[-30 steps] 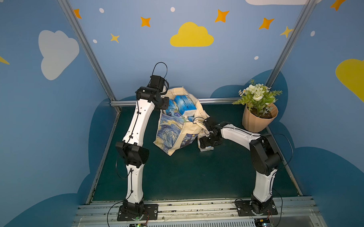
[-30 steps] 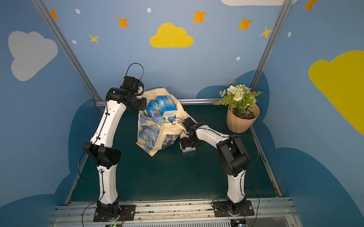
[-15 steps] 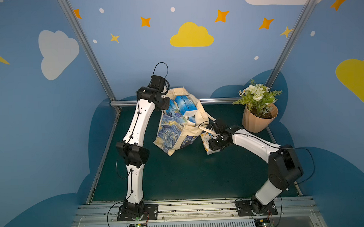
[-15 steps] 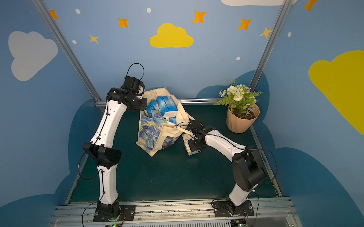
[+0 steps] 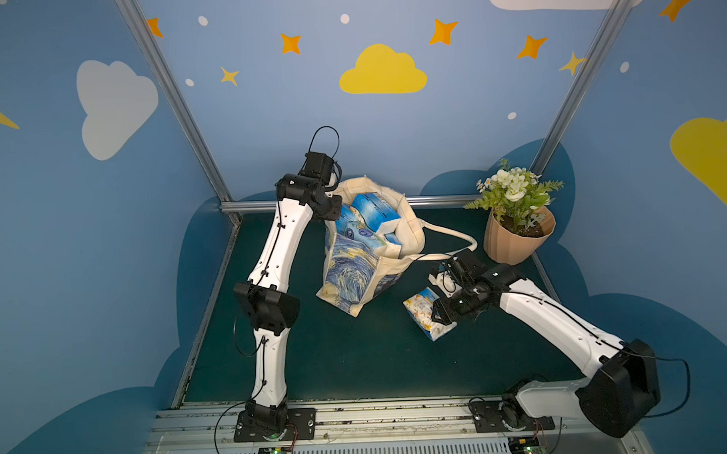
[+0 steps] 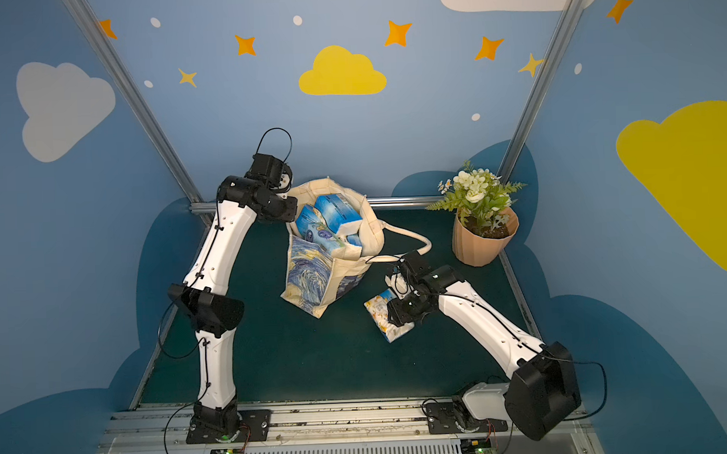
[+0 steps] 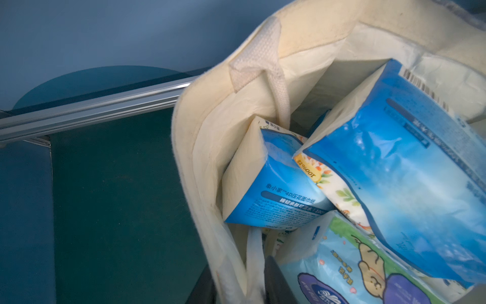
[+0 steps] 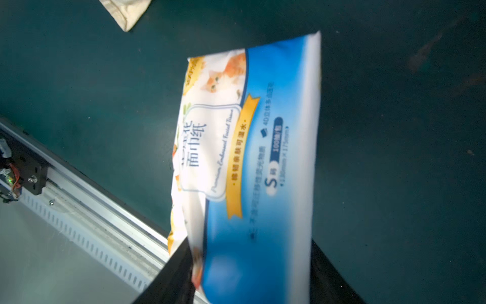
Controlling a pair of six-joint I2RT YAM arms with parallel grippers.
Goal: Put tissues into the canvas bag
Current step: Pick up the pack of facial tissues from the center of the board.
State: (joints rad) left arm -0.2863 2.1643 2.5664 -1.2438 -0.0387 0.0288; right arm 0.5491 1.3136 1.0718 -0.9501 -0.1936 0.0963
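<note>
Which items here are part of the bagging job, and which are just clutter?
Job:
- canvas bag, rim gripped by left gripper
- bagged tissue packs
- held tissue pack, in right gripper

Just there:
- flowerpot
- plant in it

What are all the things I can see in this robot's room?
canvas bag: one, cream with blue-yellow swirly print, open, back of table.
tissue packs: at least three showing, blue and white, inside the bag.
loose tissue pack: one, blue-white with orange prints, right of the bag.
flowerpot: one, beige, back right corner.
plant: one, green with white flowers, in the flowerpot.
table: one, dark green.
walls: blue, painted clouds and stars.
left arm: one, white-black; left fingers pinch the bag's rim.
right arm: one, white-black; right fingers grip the loose tissue pack.
</note>
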